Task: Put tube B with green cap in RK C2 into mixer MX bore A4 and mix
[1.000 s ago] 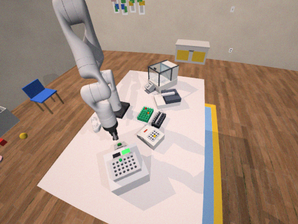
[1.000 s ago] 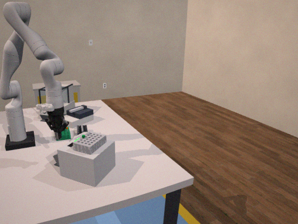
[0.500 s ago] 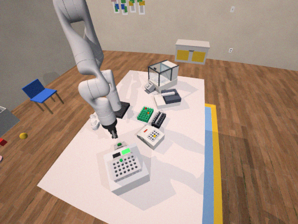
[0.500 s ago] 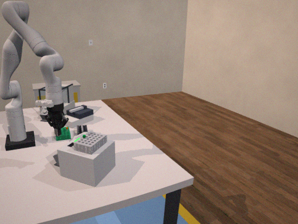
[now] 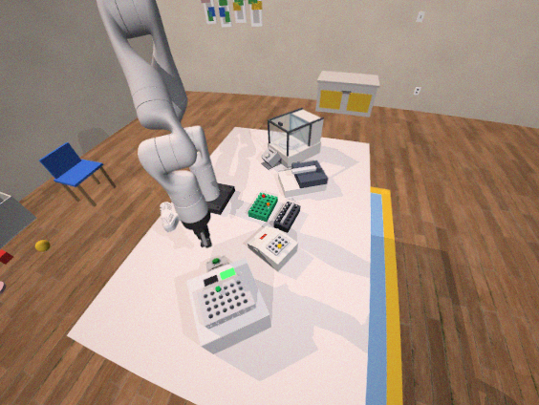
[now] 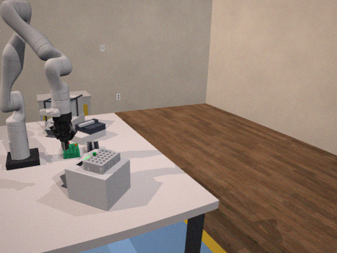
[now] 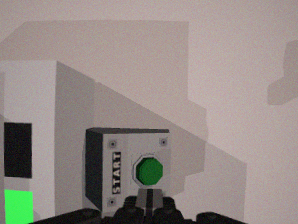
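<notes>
The mixer [image 5: 234,336] [image 6: 89,185] stands level. Its green lamp [image 5: 227,273] [image 6: 86,157] [image 7: 18,206] is lit and its red lamp [image 5: 210,280] [image 7: 17,150] is dark. Tube B's green cap [image 5: 218,288] [image 6: 94,154] sits low in the shaking block's row nearest the lamps, apparently bore A4; its lower part is hidden. My gripper [image 5: 205,245] [image 6: 65,148] [image 7: 149,204] is shut and empty, pointing down a little above and beside the green START key [image 5: 216,261] [image 7: 150,171]. The fingertips overlap only the key's lower surround in the wrist view.
The green tube rack [image 5: 263,206] [image 6: 71,152] holds red and orange caps. The magnet block [image 5: 287,216] and the dry block [image 5: 278,260], with a yellow cap, stand beyond it. The spectrophotometer [image 5: 289,185] and the balance [image 5: 311,150] stand farther along the bench.
</notes>
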Robot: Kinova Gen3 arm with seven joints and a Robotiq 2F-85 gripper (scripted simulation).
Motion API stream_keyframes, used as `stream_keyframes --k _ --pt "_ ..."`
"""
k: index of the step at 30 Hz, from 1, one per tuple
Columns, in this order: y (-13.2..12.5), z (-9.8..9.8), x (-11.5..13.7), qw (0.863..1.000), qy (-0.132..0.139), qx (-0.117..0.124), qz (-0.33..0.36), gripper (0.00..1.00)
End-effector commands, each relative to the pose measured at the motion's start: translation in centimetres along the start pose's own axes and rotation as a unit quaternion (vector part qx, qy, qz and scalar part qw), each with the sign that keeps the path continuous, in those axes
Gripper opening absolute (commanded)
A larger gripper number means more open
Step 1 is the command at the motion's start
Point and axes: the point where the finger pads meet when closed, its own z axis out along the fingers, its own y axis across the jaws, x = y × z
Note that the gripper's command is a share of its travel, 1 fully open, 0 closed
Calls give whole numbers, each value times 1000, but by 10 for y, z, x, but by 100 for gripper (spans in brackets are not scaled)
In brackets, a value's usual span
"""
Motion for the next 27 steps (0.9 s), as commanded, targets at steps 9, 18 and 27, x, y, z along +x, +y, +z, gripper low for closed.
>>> stream_keyframes --k 9,18,27 --pt "8 -12 -9 999 0 1 50 10" --pt "19 -28 -21 993 0 1 120 10" --pt "34 -49 -38 978 0 1 208 10"
